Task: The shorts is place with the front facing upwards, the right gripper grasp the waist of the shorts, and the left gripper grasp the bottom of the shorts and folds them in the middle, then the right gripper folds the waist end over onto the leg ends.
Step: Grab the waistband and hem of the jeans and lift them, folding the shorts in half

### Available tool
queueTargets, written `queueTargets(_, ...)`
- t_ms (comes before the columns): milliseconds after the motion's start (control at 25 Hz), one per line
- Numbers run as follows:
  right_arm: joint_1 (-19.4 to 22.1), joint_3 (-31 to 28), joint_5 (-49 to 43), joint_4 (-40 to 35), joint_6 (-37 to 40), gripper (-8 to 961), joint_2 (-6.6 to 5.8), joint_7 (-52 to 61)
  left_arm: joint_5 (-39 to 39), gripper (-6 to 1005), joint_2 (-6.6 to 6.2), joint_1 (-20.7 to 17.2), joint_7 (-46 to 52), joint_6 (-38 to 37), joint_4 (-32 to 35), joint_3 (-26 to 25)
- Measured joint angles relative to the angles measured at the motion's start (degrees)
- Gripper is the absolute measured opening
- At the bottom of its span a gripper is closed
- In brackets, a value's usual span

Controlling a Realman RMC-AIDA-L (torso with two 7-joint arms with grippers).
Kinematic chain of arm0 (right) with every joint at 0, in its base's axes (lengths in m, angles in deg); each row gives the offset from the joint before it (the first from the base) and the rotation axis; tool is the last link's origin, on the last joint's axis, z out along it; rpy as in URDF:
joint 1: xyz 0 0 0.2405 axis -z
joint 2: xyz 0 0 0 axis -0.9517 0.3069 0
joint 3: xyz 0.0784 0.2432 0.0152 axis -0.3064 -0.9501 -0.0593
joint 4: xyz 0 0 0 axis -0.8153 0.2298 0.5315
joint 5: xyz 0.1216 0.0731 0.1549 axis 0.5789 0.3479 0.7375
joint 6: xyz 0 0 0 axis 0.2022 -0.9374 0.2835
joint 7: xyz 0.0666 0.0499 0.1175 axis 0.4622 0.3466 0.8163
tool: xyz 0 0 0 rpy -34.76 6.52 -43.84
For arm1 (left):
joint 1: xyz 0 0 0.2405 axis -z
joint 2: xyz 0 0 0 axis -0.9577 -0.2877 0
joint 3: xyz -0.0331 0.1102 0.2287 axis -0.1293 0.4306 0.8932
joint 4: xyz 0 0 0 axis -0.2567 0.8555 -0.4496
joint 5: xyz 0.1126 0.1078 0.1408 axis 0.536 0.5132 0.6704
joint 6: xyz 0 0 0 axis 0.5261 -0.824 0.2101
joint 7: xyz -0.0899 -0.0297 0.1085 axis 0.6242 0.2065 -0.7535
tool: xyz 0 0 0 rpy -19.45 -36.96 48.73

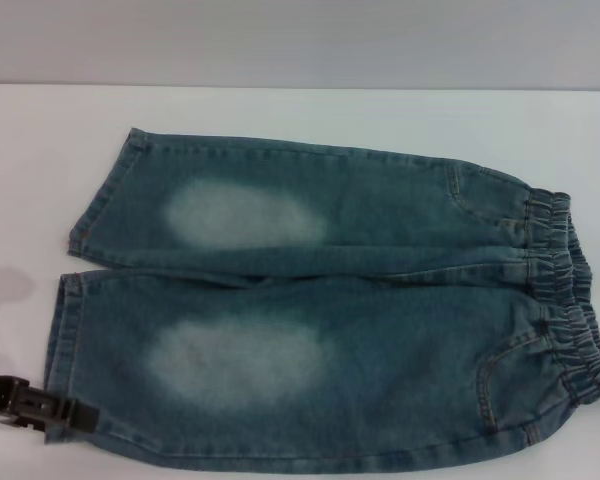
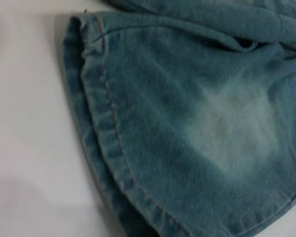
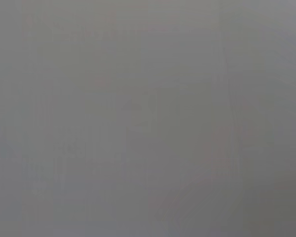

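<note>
Shorts flat on white table, front up, waist toward right; left pincer at near leg hem corner (open or closed: cannot tell).

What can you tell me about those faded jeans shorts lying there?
The blue-green denim shorts lie spread flat, front up, on a white table. Each leg bears a pale faded oval. The gathered elastic waistband points right, the flat hemmed leg ends left. The black left gripper touches the nearer hem's corner.
</note>
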Motion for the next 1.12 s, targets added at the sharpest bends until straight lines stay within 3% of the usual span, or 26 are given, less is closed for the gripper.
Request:
queueTargets(800,0.10,-0.09,0.17,-0.09,0.00,802,-0.06,0.00,0.28,786,-0.11,0.10,-0.11,-0.73,0.75,-0.19)
queueTargets(1120,0.34,-0.41,0.17,-0.09,0.00,802,-0.12,0.00,0.79,554,0.21,-0.60,-0.45,0.02,2.88,0.60)
